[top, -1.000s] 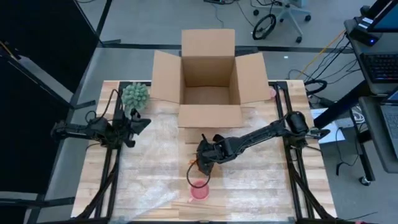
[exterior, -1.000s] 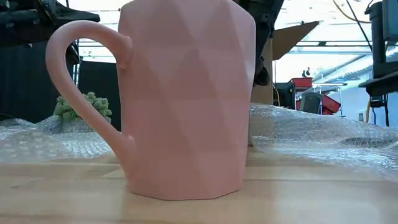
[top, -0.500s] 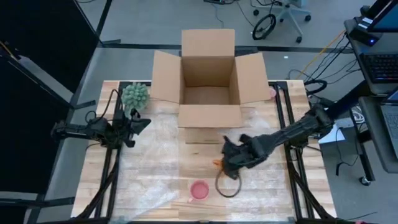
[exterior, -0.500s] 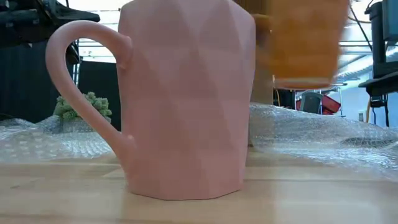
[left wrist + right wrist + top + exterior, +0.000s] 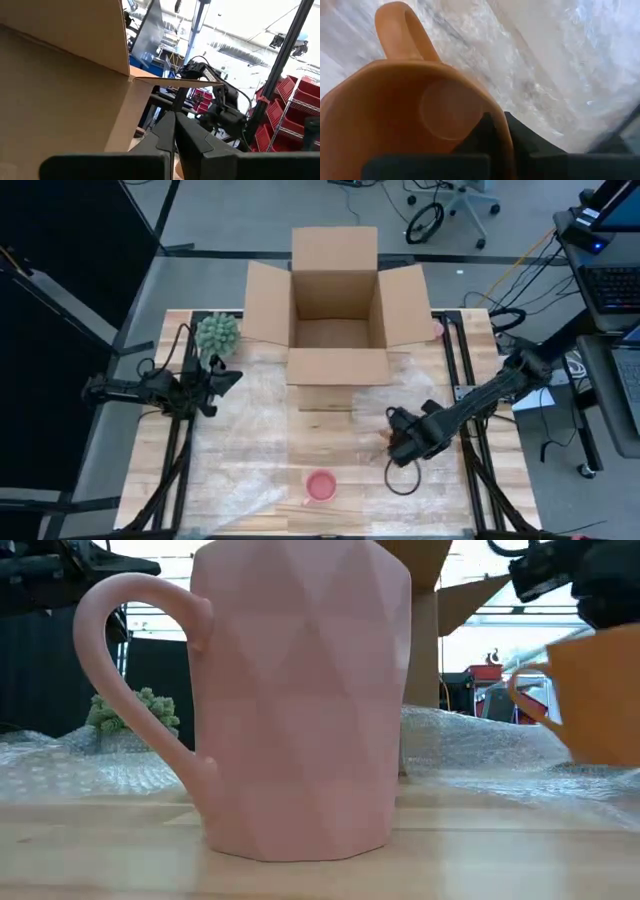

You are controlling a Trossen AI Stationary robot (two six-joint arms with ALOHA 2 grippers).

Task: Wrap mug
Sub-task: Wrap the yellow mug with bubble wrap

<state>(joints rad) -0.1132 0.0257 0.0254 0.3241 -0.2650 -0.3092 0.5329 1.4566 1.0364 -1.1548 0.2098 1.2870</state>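
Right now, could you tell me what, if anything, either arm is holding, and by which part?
The right pincer holds the glossy orange ceramic mug by its rim, about a quarter of the way round from the handle; the left pincer holds nothing.

Pink mug (image 5: 300,700): matt, faceted ceramic-looking surface, smooth handle. Orange mug (image 5: 415,120): smooth, slight sheen inside (a soft highlight shows on the inner wall). Table (image 5: 240,500): pale wood planks, grain visible, unvarnished look. Bubble wrap (image 5: 560,65): clear plastic sheet, crinkled, glossy and pebbled. Box (image 5: 335,290): plain brown cardboard, matt, with clean-cut edges. Right gripper (image 5: 492,132) fingers: dark matt plastic. Plant (image 5: 217,332): pale green, knobbly texture.
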